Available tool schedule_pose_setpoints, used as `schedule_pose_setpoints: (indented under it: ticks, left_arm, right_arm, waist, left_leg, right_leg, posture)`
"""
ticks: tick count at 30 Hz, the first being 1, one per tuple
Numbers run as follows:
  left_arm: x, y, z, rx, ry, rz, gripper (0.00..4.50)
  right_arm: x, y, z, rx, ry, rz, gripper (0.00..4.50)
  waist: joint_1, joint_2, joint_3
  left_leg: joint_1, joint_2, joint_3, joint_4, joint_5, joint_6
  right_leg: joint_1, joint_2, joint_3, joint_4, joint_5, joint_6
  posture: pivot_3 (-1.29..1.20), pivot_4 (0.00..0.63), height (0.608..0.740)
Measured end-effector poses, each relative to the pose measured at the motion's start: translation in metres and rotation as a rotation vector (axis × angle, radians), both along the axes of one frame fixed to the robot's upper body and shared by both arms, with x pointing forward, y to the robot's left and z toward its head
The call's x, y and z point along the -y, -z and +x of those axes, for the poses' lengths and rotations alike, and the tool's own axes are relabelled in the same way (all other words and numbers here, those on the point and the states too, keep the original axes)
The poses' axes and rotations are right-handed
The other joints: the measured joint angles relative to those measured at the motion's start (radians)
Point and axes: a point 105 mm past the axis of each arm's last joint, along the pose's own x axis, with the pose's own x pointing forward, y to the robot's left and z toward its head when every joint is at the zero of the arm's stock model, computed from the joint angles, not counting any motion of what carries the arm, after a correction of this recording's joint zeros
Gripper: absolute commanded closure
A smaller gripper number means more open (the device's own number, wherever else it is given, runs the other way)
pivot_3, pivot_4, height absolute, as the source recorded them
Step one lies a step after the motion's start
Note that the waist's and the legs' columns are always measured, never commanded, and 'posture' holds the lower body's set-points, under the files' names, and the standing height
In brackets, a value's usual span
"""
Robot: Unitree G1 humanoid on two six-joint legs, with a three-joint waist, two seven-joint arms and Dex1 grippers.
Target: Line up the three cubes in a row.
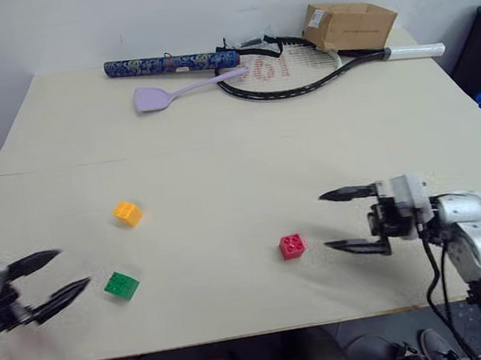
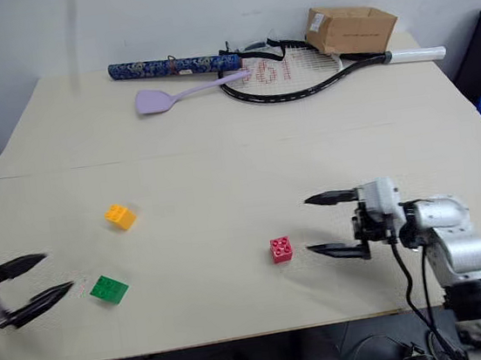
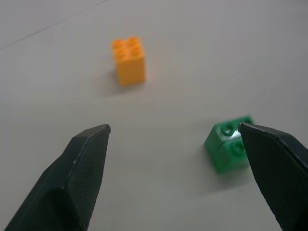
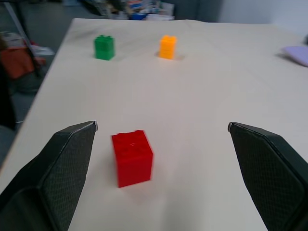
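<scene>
On the table (image 1: pixel 221 165) the red cube (image 1: pixel 292 246) sits just beside the wide-open, empty right gripper (image 1: pixel 344 219). The green cube (image 1: pixel 122 285) lies near the open left gripper (image 1: pixel 59 277), the yellow cube (image 1: pixel 127 213) beyond it.

This looks like a robot test room or lab rather than a home. A plain cream counter (image 1: pixel 221 165) stands against a bare white wall (image 1: pixel 159 14). Along its far edge lie unrelated props: a tennis racket (image 1: pixel 297 72), a lilac spatula (image 1: pixel 177 91), a blue patterned tube (image 1: pixel 169 63) and a cardboard box (image 1: pixel 349 24). The right wrist view shows cluttered floor (image 4: pixel 29 57) beyond the counter's edge.
</scene>
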Motion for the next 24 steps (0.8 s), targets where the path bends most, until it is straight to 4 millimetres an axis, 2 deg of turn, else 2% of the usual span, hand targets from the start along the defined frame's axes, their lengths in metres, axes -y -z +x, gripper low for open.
schedule_pose_setpoints:
  ticks: [2, 5, 8, 10, 16, 19, 24]
  left_arm:
    - [-0.017, 0.011, -0.015, -0.054, -0.059, 0.021, 0.00]
    - [-0.042, 0.027, -0.031, -0.107, -0.161, 0.011, 0.00]
    - [-0.046, 0.029, -0.036, -0.109, -0.164, 0.007, 0.00]
    - [-0.037, 0.027, -0.037, -0.106, -0.120, 0.012, 0.00]
    - [0.007, 0.023, -0.034, -0.064, 0.043, -0.027, 0.00]
    - [0.040, 0.033, -0.034, -0.022, 0.061, -0.109, 0.00]
    - [0.075, 0.053, -0.019, 0.068, -0.050, -0.196, 0.00]
  right_arm:
    - [0.006, 0.002, -0.002, 0.030, 0.053, 0.034, 0.03]
    - [0.010, 0.020, -0.015, -0.065, 0.038, 0.045, 0.03]
    - [0.008, 0.022, -0.024, -0.100, -0.008, 0.054, 0.03]
    - [0.005, 0.017, -0.026, -0.083, -0.023, 0.059, 0.03]
    - [-0.010, 0.002, -0.034, -0.015, -0.078, 0.087, 0.03]
    - [-0.024, -0.001, -0.042, 0.005, -0.136, 0.094, 0.03]
    - [-0.035, -0.001, -0.045, -0.012, -0.159, 0.111, 0.03]
  waist:
    - [0.000, 0.000, 0.000]
    - [0.008, 0.000, 0.000]
    - [0.011, 0.000, 0.000]
    - [0.011, 0.000, 0.000]
    - [0.011, 0.001, 0.000]
    - [0.004, 0.001, 0.000]
    - [0.009, 0.000, 0.000]
  left_leg:
    - [0.000, 0.000, 0.000, 0.000, 0.000, 0.000]
    - [0.000, -0.001, 0.000, -0.001, -0.001, 0.000]
    - [0.000, -0.002, 0.000, -0.001, -0.002, 0.002]
    - [0.001, -0.002, 0.000, -0.001, -0.002, 0.001]
    - [0.001, -0.002, -0.001, -0.002, -0.002, 0.001]
    - [0.001, -0.002, -0.001, -0.002, -0.003, 0.001]
    - [0.001, -0.003, 0.000, -0.002, -0.002, 0.002]
  right_leg:
    - [0.000, -0.001, 0.000, 0.000, 0.000, 0.000]
    - [-0.001, -0.002, 0.000, 0.000, 0.000, -0.001]
    - [0.000, -0.004, 0.000, 0.001, 0.000, -0.001]
    - [0.000, -0.005, 0.000, 0.001, 0.000, -0.001]
    - [-0.001, -0.005, 0.000, 0.001, 0.000, -0.001]
    - [0.000, -0.005, 0.000, 0.000, 0.000, -0.001]
    - [0.000, -0.005, 0.000, 0.001, 0.000, -0.001]
  posture:
    - [0.00, 0.150, 0.740]
    - [0.00, 0.150, 0.740]
    - [0.00, 0.150, 0.740]
    - [0.00, 0.150, 0.740]
    - [0.00, 0.150, 0.740]
    - [0.00, 0.150, 0.740]
    - [0.00, 0.150, 0.740]
